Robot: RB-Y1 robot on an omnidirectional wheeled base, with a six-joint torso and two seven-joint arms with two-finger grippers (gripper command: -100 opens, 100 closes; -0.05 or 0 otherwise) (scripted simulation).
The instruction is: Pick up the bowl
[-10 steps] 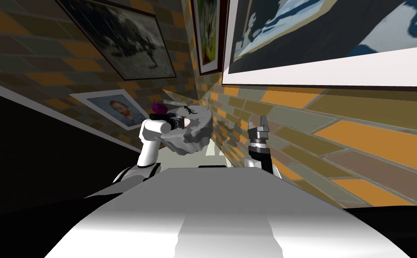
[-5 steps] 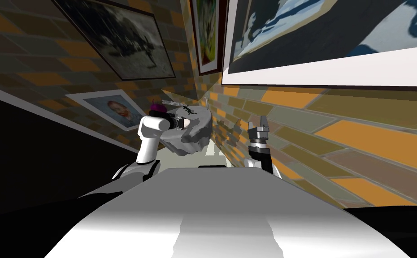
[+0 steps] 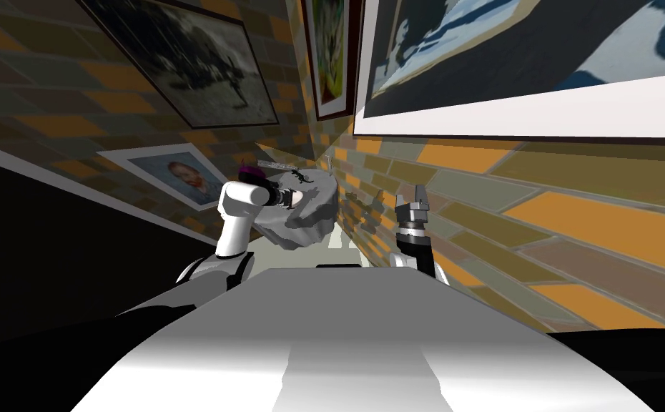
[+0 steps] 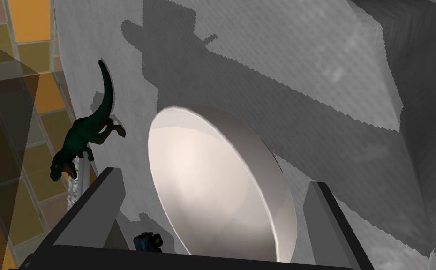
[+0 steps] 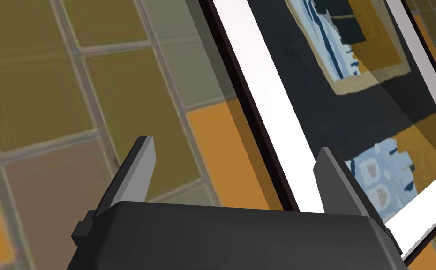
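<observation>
Over the last second my left forearm has drifted toward ten o'clock. The left gripper stands wide astride the pale bowl, apparently without contact. The right gripper is also wide.

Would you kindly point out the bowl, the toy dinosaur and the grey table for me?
bowl (image 4: 212, 187): left wrist view, its pale inside.
toy dinosaur (image 4: 83, 135): left wrist view, its dark back.
table (image 4: 329, 70): left wrist view, bare grey top.
</observation>
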